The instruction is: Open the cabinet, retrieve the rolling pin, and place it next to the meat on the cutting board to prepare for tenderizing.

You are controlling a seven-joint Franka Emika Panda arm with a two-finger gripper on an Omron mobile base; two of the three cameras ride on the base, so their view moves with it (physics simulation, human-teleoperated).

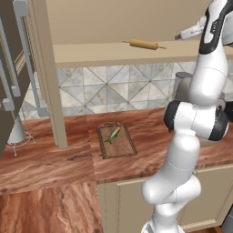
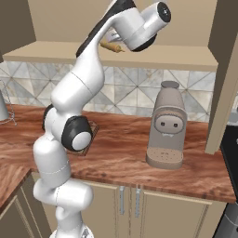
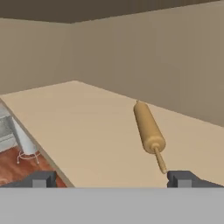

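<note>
- The cabinet [image 1: 136, 27] stands open; the rolling pin [image 3: 148, 129] lies on its shelf, well above the surface [image 1: 54, 159].
- The claw [image 3: 111, 179] is spread fully wide and empty, the pin's near handle stub just beside one fingertip.
- Best to advance and centre the thick barrel between the fingers, not the stub, before closing.
- The meat [image 1: 112, 135] waits on the cutting board [image 1: 119, 146].

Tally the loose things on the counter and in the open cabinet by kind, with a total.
Rolling pin, on the cabinet shelf: 1
Meat, on the board: 1
Cutting board: 1
Coffee machine, on the counter: 1
Paper towel holder, on the counter: 1
Total: 5
</note>
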